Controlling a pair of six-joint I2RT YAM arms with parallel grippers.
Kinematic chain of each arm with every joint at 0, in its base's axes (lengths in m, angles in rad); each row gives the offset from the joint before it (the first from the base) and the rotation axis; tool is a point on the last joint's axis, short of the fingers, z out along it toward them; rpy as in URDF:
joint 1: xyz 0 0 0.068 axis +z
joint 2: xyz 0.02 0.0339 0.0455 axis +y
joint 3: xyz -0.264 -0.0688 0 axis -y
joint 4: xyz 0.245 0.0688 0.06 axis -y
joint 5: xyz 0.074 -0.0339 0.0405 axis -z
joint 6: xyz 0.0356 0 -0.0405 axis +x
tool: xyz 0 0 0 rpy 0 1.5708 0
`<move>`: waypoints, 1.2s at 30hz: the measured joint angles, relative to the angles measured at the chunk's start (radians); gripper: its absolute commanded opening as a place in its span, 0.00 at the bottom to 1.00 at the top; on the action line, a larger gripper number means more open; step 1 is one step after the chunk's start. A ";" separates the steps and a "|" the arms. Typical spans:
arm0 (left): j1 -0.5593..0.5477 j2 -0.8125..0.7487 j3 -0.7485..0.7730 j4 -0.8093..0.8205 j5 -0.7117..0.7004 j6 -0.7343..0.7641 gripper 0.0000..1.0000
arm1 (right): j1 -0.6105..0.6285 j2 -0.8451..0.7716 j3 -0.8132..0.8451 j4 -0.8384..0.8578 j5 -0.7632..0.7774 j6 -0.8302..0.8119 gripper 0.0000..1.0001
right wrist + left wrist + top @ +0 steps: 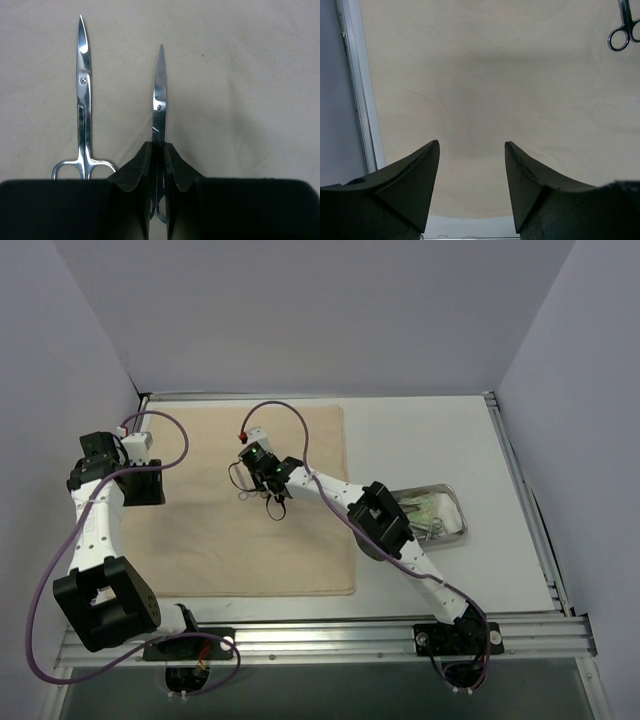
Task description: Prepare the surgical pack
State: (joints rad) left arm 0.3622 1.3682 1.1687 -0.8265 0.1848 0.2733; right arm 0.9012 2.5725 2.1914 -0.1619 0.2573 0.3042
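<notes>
Scissors (159, 95), slim pointed shiny steel, sit pinched in right claw (158, 146).

White table (425, 435) — pale grey walls (320, 310)

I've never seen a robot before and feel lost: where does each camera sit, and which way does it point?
Top external: high behind the bases, looking down on beige cloth, steel tray, left arm, right arm.
Left wrist: on the left arm, facing down at cloth past its open left pincer.
Right wrist: facing along its right pincer, shut on steel scissors; a second pair lies beside.
Shared: both wrist views show cloth and scissor handles.
</notes>
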 measured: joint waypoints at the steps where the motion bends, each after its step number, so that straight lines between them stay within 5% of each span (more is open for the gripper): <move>1: 0.000 0.000 0.000 0.000 0.001 0.000 0.64 | 0.002 -0.019 -0.028 -0.001 -0.005 -0.010 0.00; 18: 0.000 0.004 0.000 0.000 0.013 0.010 0.64 | 0.008 -0.353 -0.391 0.085 -0.101 -0.204 0.00; 36: 0.000 0.028 0.000 0.016 0.066 0.031 0.64 | -0.172 -0.836 -0.765 -0.007 -0.449 -0.725 0.00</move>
State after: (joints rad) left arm 0.3622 1.3964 1.1687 -0.8104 0.2508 0.3046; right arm 0.7288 1.7367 1.4265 -0.1692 -0.1913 -0.4210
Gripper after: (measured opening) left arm 0.640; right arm 0.066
